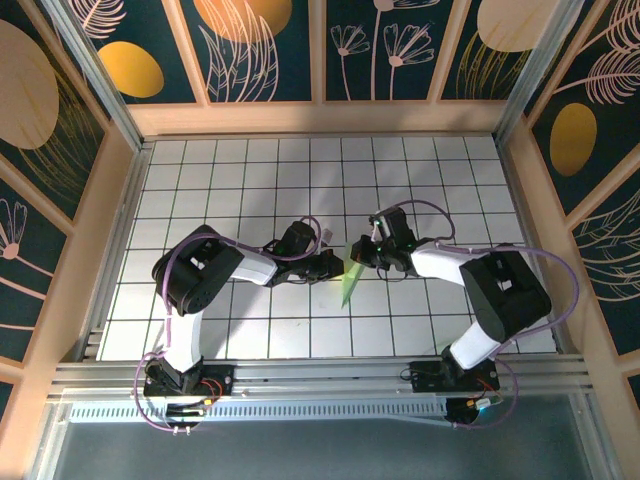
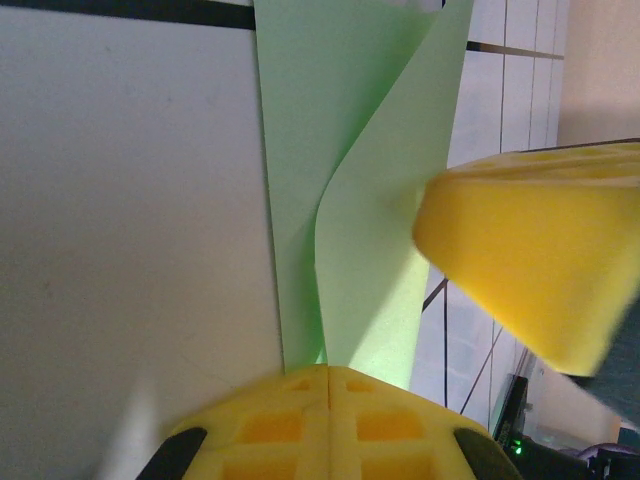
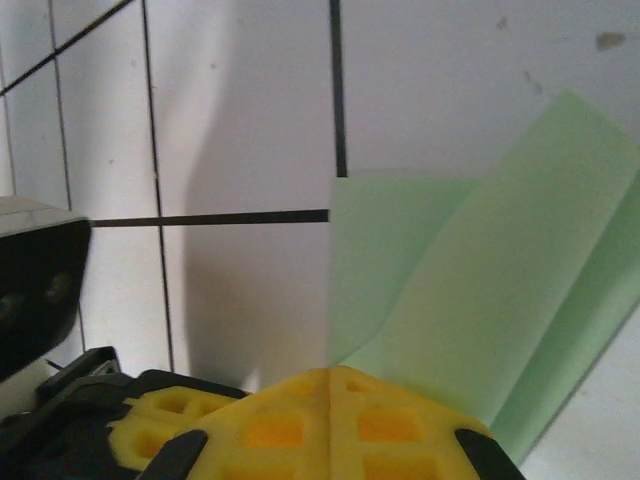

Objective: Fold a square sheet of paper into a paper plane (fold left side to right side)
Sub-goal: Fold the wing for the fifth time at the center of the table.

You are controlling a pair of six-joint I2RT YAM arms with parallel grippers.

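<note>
In the top external view the two arms bend inward and meet just right of the centre of the white tiled table [image 1: 250,170]. The left gripper [image 1: 336,266] and the right gripper [image 1: 361,257] sit close together there, with the paper plane [image 1: 348,285] between them as a slim light green shape whose point reaches toward the lower edge of the frame. At this size the view does not show how either claw stands. In the left wrist view the left gripper [image 2: 328,372] is at the bottom centre, its yellow jaws pressed together along a single seam and clamped on the paper plane [image 2: 335,150]. The paper rises from that seam to the top of the frame, one layer curling away from the other. The right gripper's yellow fingers [image 2: 530,260] come in from the right edge and touch the lifted layer. In the right wrist view the right gripper [image 3: 330,372] is at the bottom centre, its jaws also together and clamped on the paper plane [image 3: 480,300], which fans toward the upper right over the tiles. A black-and-white housing [image 3: 35,290] shows at the left edge.
</note>
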